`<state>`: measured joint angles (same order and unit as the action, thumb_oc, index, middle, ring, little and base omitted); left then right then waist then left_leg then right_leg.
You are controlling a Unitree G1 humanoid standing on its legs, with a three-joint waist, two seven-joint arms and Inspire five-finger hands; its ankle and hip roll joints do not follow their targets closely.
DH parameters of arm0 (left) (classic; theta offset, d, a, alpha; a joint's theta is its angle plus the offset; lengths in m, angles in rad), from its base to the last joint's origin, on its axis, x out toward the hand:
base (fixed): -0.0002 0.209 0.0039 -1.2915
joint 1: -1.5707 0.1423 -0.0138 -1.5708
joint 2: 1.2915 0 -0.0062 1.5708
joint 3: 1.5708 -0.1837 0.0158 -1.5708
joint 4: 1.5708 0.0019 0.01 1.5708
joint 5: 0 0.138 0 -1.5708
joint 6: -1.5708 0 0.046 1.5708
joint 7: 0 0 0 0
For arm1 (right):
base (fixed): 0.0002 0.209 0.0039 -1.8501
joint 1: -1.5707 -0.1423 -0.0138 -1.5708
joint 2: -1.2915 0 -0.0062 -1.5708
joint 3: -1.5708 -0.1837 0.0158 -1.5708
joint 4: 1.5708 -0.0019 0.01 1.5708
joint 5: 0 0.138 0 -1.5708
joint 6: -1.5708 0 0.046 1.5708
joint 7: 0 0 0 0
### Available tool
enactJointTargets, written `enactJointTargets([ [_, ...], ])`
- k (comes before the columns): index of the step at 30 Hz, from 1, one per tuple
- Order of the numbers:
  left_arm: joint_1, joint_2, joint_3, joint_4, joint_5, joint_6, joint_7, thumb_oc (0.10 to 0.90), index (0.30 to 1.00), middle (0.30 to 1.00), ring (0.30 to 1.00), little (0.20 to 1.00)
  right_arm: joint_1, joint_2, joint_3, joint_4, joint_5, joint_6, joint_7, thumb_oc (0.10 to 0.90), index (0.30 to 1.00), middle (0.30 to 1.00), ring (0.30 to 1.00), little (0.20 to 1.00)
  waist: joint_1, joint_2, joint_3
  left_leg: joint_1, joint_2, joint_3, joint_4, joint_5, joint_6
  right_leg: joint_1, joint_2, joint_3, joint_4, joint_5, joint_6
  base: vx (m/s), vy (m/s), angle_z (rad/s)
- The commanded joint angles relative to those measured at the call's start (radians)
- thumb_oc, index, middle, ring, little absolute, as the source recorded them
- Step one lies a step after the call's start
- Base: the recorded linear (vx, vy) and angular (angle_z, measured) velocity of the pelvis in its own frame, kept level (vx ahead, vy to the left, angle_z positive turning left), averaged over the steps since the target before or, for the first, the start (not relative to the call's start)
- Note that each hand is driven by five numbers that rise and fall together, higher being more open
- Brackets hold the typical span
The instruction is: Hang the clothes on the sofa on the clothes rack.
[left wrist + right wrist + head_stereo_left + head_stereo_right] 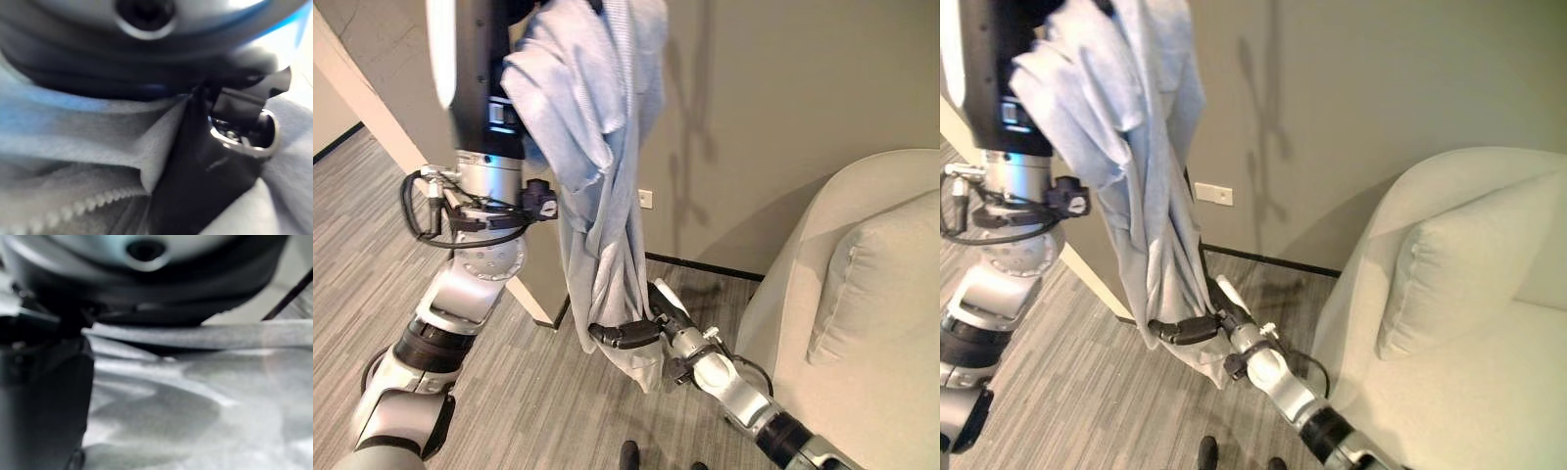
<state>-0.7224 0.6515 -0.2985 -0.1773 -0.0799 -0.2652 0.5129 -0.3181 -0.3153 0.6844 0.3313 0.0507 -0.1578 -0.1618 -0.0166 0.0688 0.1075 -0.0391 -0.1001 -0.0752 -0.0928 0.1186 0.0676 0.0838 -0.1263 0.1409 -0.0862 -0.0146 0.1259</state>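
1. The light blue zip-up garment (597,176) hangs in the air in front of the wall, bunched up top and trailing down toward the striped grey floor (509,392).
2. Left hand (205,166) is up high with cloth wrapped round it; its fingers are closed on the cloth.
3. Right hand (631,333) is down low, fingers open around the garment's lower part.
4. The pale sofa (1449,294) with its cushion (1449,264) sits off to the right, well apart from the garment.

wall outlet (645,199) above dark baseboard (705,267)
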Motion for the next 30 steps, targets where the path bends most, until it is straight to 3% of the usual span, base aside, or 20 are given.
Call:
enactJointTargets([
  [1, -0.275, -0.089, 0.007, 0.054, -0.071, -0.089, 0.028, 0.400, 0.300, 0.300, 0.300, 0.300, -0.144, 0.104, 0.055, 0.017, -0.081, -0.060, -0.012, 0.800, 0.900, 0.900, 0.900, 0.900, 0.035, 0.061, -0.076, 0.048, -0.018, 0.026, 0.019, -0.179, 0.020, -0.090, -0.044, -0.031, 0.062, 0.053, 0.050, -0.01, 0.014, 0.09],
  [2, -0.276, -0.089, 0.006, 0.055, -0.071, -0.089, 0.028, 0.400, 0.300, 0.300, 0.300, 0.300, -0.146, 0.105, 0.055, 0.019, -0.081, -0.061, -0.012, 0.800, 0.900, 0.900, 0.900, 0.900, 0.034, 0.060, -0.076, 0.047, -0.018, 0.026, 0.019, -0.179, 0.020, -0.090, -0.045, -0.032, 0.062, 0.053, 0.050, -0.03, 0.024, 0.18],
  [6, -0.390, -0.237, -0.043, 0.072, -0.125, -0.108, 0.056, 0.400, 0.300, 0.300, 0.300, 0.300, -0.260, 0.209, 0.109, 0.161, -0.120, -0.043, -0.042, 0.800, 0.900, 0.900, 0.900, 0.900, 0.051, 0.110, -0.077, 0.021, -0.040, -0.001, 0.029, -0.172, 0.024, -0.104, -0.063, -0.044, 0.069, 0.061, 0.054, -0.01, 0.036, 0.25],
  [8, -0.418, -0.301, -0.041, 0.065, -0.135, -0.111, 0.078, 0.400, 0.300, 0.300, 0.300, 0.300, -0.287, 0.245, 0.110, 0.212, -0.135, -0.034, -0.065, 0.800, 0.900, 0.900, 0.900, 0.900, 0.056, 0.122, -0.085, 0.015, -0.047, -0.011, 0.030, -0.170, 0.024, -0.104, -0.066, -0.052, 0.070, 0.061, 0.054, 0.02, 0.023, 0.21],
  [9, -0.434, -0.325, -0.037, 0.057, -0.130, -0.112, 0.093, 0.400, 0.300, 0.300, 0.300, 0.300, -0.297, 0.255, 0.109, 0.246, -0.160, -0.022, -0.084, 0.400, 0.300, 0.300, 0.300, 0.300, 0.059, 0.126, -0.091, 0.013, -0.050, -0.018, 0.030, -0.169, 0.023, -0.102, -0.067, -0.061, 0.068, 0.061, 0.053, 0.05, 0.000, 0.18],
  [11, -0.436, -0.339, -0.024, 0.035, -0.104, -0.104, 0.107, 0.400, 0.300, 0.300, 0.300, 0.300, -0.294, 0.264, 0.094, 0.276, -0.162, -0.010, -0.098, 0.400, 0.300, 0.300, 0.300, 0.300, 0.061, 0.122, -0.100, 0.018, -0.050, -0.021, 0.026, -0.169, 0.022, -0.093, -0.066, -0.068, 0.062, 0.061, 0.051, 0.07, -0.031, 0.21],
  [12, -0.418, -0.312, 0.006, 0.006, -0.051, -0.088, 0.124, 0.400, 0.300, 0.300, 0.300, 0.300, -0.249, 0.244, 0.056, 0.288, -0.157, -0.001, -0.127, 0.400, 0.300, 0.300, 0.300, 0.300, 0.056, 0.105, -0.104, 0.025, -0.042, -0.018, 0.020, -0.169, 0.019, -0.081, -0.060, -0.073, 0.055, 0.055, 0.047, 0.05, -0.041, 0.17],
  [15, -0.398, -0.288, 0.029, 0.003, -0.025, -0.075, 0.138, 0.400, 0.300, 0.300, 0.300, 0.300, -0.209, 0.223, 0.025, 0.285, -0.156, 0.004, -0.145, 0.400, 0.300, 0.300, 0.300, 0.300, 0.049, 0.094, -0.103, 0.032, -0.036, -0.011, 0.018, -0.171, 0.016, -0.076, -0.054, -0.072, 0.052, 0.052, 0.042, 0.03, -0.024, 0.00],
  [23, -0.313, -0.143, 0.106, 0.008, 0.064, -0.046, 0.170, 0.400, 0.300, 0.300, 0.300, 0.300, 0.023, 0.045, -0.190, 0.176, -0.152, -0.009, -0.215, 0.400, 0.300, 0.300, 0.300, 0.300, -0.002, 0.031, -0.100, 0.067, 0.001, 0.022, 0.008, -0.181, 0.005, -0.053, -0.025, -0.066, 0.038, 0.035, 0.031, 0.02, -0.016, -0.13],
  [30, -0.261, -0.040, 0.152, 0.014, 0.091, -0.045, 0.190, 0.400, 0.300, 0.300, 0.300, 0.300, 0.154, -0.083, -0.406, 0.086, -0.236, 0.008, -0.331, 0.400, 0.300, 0.300, 0.300, 0.300, -0.021, -0.012, -0.118, 0.080, 0.023, 0.041, 0.005, -0.189, 0.000, -0.051, -0.010, -0.051, 0.032, 0.044, 0.031, 0.01, 0.000, -0.15],
])
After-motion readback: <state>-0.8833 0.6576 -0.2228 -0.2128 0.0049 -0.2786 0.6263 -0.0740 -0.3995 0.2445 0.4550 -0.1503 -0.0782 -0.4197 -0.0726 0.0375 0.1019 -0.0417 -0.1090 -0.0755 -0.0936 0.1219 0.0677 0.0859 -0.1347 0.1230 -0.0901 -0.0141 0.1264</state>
